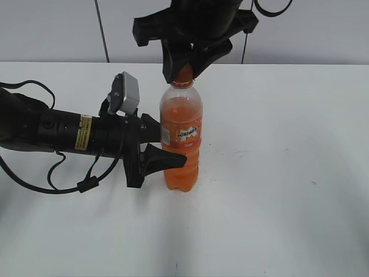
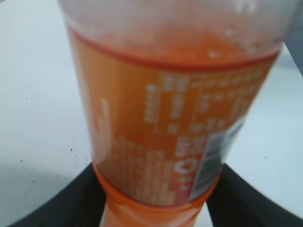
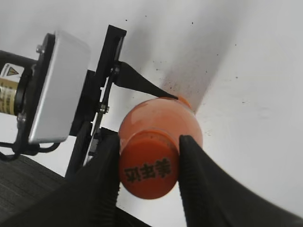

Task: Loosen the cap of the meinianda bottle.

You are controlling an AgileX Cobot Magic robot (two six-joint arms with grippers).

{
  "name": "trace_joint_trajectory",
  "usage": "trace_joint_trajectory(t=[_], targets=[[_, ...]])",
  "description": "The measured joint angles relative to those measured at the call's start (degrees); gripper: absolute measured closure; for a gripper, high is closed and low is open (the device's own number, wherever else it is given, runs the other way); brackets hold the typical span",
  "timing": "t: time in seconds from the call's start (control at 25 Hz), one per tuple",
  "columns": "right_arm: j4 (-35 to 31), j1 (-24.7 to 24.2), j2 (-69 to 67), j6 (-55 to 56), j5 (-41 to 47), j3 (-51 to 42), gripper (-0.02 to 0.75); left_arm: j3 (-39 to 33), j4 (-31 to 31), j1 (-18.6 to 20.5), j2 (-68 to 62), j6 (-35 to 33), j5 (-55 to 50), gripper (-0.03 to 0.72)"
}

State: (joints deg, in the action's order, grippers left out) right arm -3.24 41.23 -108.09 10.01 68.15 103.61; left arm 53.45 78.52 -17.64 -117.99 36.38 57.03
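Note:
The meinianda bottle (image 1: 181, 135) stands upright on the white table, full of orange drink, with an orange label. My left gripper (image 1: 167, 151) comes in from the left and is shut on the bottle's body at and below the label; in the left wrist view the bottle (image 2: 175, 118) fills the frame between both black fingers (image 2: 156, 198). My right gripper (image 1: 183, 68) comes down from above and is shut on the orange cap (image 1: 183, 74). In the right wrist view the cap (image 3: 149, 171), with dark print on top, sits between the two black fingers (image 3: 147, 174), which touch its sides.
The white table (image 1: 288, 173) spreads all round the bottle. A grey-white wall runs along the back. The left arm's body and cables (image 1: 52, 135) lie low over the table on the left.

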Motion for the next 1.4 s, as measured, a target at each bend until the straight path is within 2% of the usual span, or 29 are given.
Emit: trace_joint_trajectory(t=[0.16,0.4,0.48,0.56,0.76,1.4], targets=[[-0.1,0.0,0.0,-14.6,0.0,0.0,0.459,0.0,0.0,0.0,0.0,0.0,0.0,0.298],[-0.4,0.0,0.0,-65.5,1.0,0.1,0.463,0.0,0.2,0.0,0.0,-0.2,0.1,0.298],[-0.3,0.0,0.1,-79.6,1.0,0.1,0.463,0.0,0.2,0.0,0.0,-0.2,0.1,0.298],[-0.2,0.0,0.1,-88.3,1.0,0.1,0.463,0.0,0.2,0.0,0.0,-0.2,0.1,0.298],[-0.3,0.0,0.1,-92.6,0.8,0.1,0.463,0.0,0.2,0.0,0.0,-0.2,0.1,0.298],[0.2,0.0,0.7,-93.8,1.2,-0.1,0.463,0.0,0.2,0.0,0.0,-0.2,0.2,0.298]])
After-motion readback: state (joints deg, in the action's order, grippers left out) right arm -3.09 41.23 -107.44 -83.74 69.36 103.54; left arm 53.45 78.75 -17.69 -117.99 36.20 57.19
